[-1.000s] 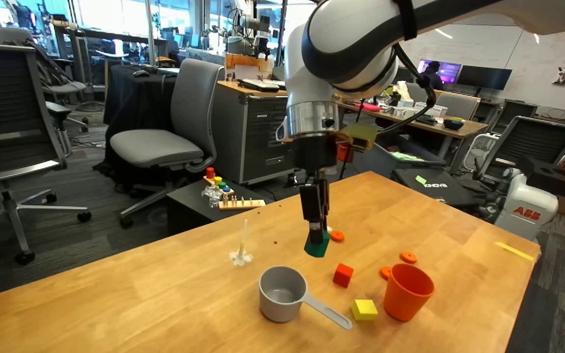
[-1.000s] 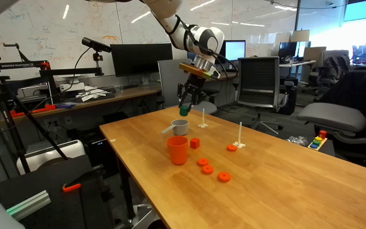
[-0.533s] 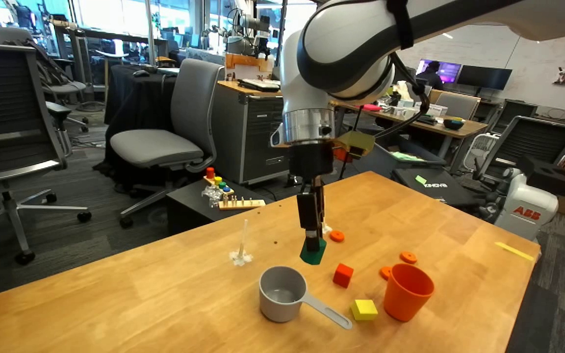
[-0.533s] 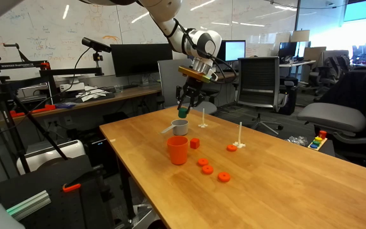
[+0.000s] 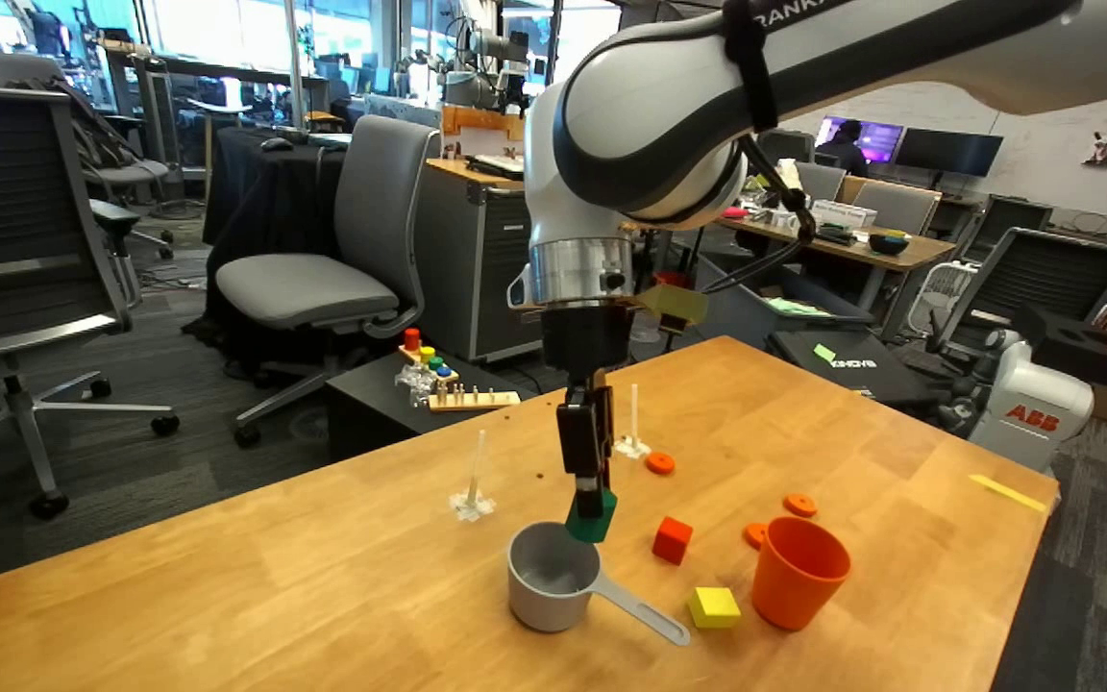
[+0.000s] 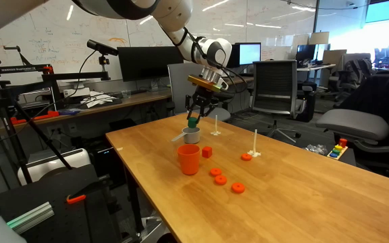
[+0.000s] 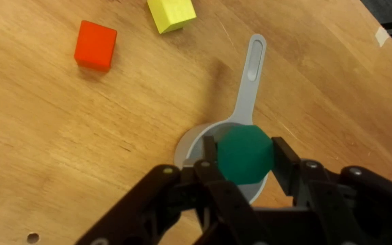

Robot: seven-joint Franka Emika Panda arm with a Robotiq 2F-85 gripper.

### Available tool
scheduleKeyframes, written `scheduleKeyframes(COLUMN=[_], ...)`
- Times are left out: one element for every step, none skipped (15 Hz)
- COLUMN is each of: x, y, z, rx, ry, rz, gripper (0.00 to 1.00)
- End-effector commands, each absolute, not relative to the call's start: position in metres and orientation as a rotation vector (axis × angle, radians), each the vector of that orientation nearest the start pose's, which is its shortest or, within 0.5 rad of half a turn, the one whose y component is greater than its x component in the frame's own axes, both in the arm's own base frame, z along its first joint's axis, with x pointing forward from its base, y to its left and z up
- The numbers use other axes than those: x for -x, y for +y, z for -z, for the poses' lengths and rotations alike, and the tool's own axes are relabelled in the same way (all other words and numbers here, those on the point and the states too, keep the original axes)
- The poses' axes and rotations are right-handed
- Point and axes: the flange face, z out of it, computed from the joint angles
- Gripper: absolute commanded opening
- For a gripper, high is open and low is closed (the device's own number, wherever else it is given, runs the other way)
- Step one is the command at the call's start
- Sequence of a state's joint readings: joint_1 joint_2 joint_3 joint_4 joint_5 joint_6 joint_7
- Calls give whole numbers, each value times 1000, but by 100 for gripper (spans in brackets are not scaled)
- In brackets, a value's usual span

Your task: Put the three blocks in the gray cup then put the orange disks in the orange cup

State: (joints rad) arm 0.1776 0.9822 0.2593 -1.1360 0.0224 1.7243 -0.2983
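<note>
Likely loading first block: gripping green block point(image 5: 591, 531) in pincer point(image 7: 245, 153), hovering above gray cup's point(image 5: 544, 610) far-right rim in an exterior view; next needing centering, lowering, releasing.

The blocks point(image 7: 245, 154) are green, red and yellow.

Left in an exterior view, a gray wheeled chair point(image 5: 308, 286) stands on dark gray carpet point(image 5: 159, 473), bright glass windows point(image 5: 212, 38) far behind.
</note>
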Motion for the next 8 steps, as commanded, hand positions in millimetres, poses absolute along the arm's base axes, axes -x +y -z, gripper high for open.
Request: scheduleKeyframes(x=[-687,-688,-689,-690,-692,-693,-695,-697], y=[277,279,281,281,279,277,272,265], z=[-193,-191,-189,-188,-189,-189,-191,-193], rx=[2710,2709,2709,2708,2705,2704,2709,2718], ry=[-972,-967,-967,-964,-955,-947,-935,-920], rz=[-511,-515,-513,-509,-504,-504,-501,-501], gripper=[22,69,69,76,83,92,99,100])
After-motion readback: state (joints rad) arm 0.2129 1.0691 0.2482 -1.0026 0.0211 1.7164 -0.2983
